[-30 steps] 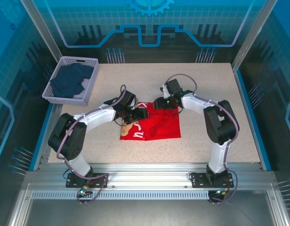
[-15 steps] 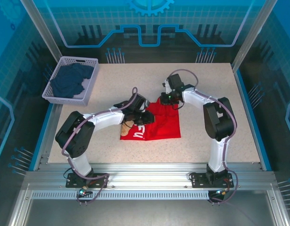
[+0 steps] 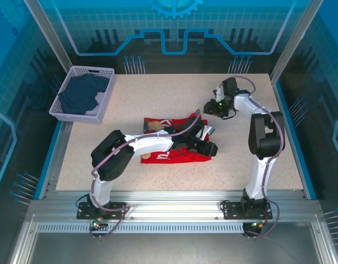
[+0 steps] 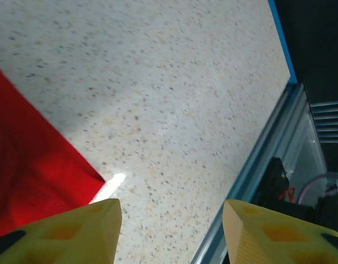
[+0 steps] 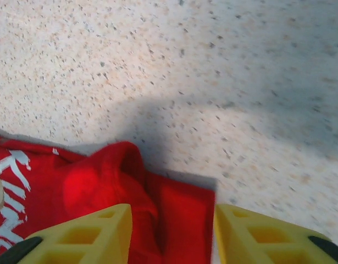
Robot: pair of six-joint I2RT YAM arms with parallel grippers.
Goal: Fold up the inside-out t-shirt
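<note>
Both arms have swung right since a second ago: the left one now stretches across the cloth, and the right one has pulled off toward the far right of the speckled beige tabletop.

At far left the pale slatted plastic basket holds a crumpled dark navy garment, well apart from the work.

Next comes the bright red soft-cloth t-shirt, lying mid-table in a rough rectangle with white print showing near its left end. My left arm lies over its middle, so I can't say how neat the fold is there.

The left gripper hovers at the shirt's near right corner. In its wrist view the left gripper has its yellow fingers spread, with bare table between them. The red corner sits just to the left, and nothing is gripped.

The right gripper is off the cloth, beyond its far right corner. Its wrist view shows the fingers parted around the gap, with the red edge lying slack on the table ahead and nothing held.

I judge a fold has just been laid down and let go. Next I'd need to pinch the two right-hand corners together, lift them evenly and carry them left across the shirt, keeping the layers from dragging.
</note>
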